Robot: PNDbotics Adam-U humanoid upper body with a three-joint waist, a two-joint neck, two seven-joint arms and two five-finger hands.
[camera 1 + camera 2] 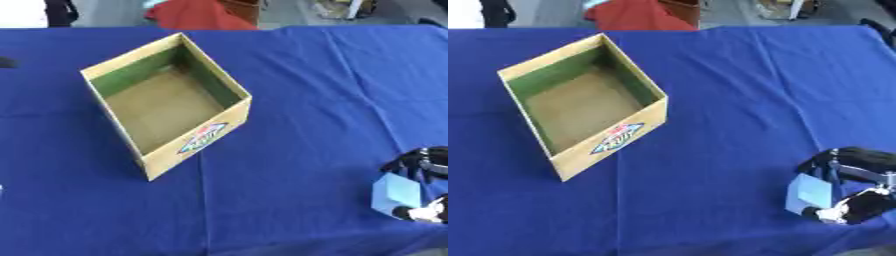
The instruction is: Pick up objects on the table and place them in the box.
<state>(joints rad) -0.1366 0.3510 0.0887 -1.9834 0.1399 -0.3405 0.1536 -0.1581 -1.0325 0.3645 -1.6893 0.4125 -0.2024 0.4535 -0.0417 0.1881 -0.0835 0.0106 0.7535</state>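
An open cardboard box [229, 104] with a coloured logo on its front wall stands on the blue-covered table, left of centre; nothing shows inside it. At the lower right my right hand [859, 170], black with silver parts, is curled round a small light-blue block [808, 194], fingers above it and the thumb [852, 210] below. The block sits just above or on the cloth; I cannot tell which. Only a bit of my left hand shows, at the left edge of the left eye's view.
Blue cloth [306, 75] covers the whole table, with wide bare stretches between the box and my right hand. Beyond the far edge lie a red cloth shape [197, 15] and some dark items.
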